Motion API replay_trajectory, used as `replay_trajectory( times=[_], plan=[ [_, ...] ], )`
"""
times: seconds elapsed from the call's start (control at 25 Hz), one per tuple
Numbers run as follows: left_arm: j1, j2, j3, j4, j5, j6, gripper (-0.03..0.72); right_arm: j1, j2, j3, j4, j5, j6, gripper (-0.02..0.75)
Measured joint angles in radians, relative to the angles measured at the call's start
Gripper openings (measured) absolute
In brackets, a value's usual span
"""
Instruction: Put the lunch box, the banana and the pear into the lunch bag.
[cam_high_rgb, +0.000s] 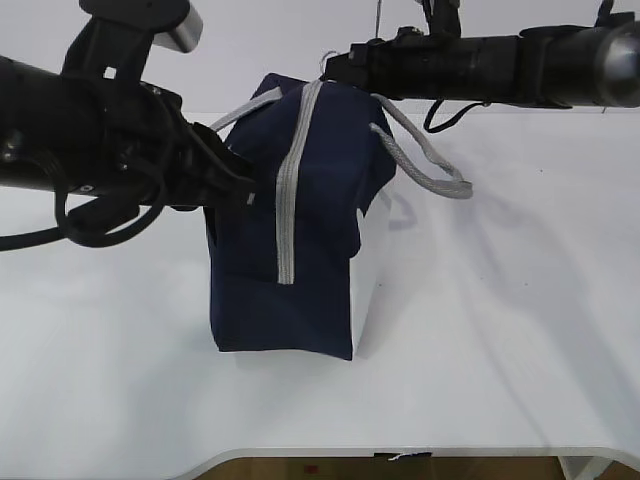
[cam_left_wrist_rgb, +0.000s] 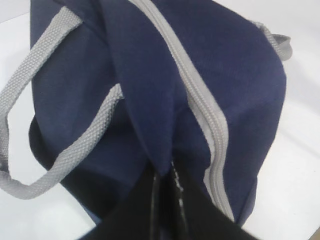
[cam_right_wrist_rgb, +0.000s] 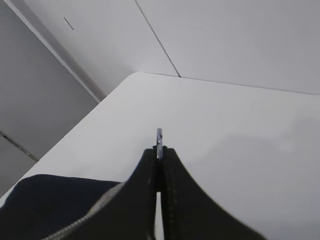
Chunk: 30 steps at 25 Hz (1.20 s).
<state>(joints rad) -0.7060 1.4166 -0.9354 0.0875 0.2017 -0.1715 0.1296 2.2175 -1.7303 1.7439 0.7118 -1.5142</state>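
We saw the lunch bag (cam_high_rgb: 300, 230) standing mid-table (cam_high_rgb: 500, 350), zipped. At its left side, the left gripper (cam_high_rgb: 245, 190) pinched navy fabric; at its top rear, the right gripper (cam_right_wrist_rgb: 159, 150) clamped the metal ring pull (cam_right_wrist_rgb: 159, 136).

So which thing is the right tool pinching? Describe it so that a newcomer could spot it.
Start at the navy lunch bag in the middle of the white table. Follow its grey zipper strip to the far top edge, where the right tool is closed. There sits the metal ring pull, the only shiny metal among fabric and woven handles.
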Motion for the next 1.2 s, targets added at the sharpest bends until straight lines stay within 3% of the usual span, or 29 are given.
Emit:
replay_trajectory(
  times=[0.28, 0.36, 0.44, 0.6, 0.72, 0.96, 1.2],
  plan=[
    [0.0, -0.002, 0.0, 0.003, 0.0, 0.0, -0.001, -0.047, 0.006, 0.0, -0.008, 0.092, 0.03, 0.006],
    [0.0, -0.002, 0.0, 0.003, 0.0, 0.0, 0.031, -0.052, 0.008, 0.0, -0.008, 0.113, 0.032, 0.006],
    [0.0, -0.004, 0.0, 0.001, 0.001, 0.0, 0.111, -0.052, 0.011, 0.0, -0.008, 0.132, 0.035, 0.006],
    [0.0, -0.028, 0.0, -0.008, 0.002, 0.0, 0.359, -0.052, 0.011, 0.0, -0.009, 0.165, 0.046, 0.006],
    [0.0, -0.065, 0.0, -0.012, 0.002, 0.0, 0.44, -0.052, 0.013, 0.0, -0.013, 0.201, 0.052, 0.006],
    [0.016, -0.107, -0.084, -0.013, 0.004, 0.0, 0.462, -0.053, 0.013, 0.0, -0.008, 0.238, 0.052, 0.006],
    [0.143, -0.059, -0.182, -0.019, -0.008, 0.0, 0.451, -0.054, 0.015, -0.023, 0.024, 0.3, 0.054, 0.006]
  ],
)
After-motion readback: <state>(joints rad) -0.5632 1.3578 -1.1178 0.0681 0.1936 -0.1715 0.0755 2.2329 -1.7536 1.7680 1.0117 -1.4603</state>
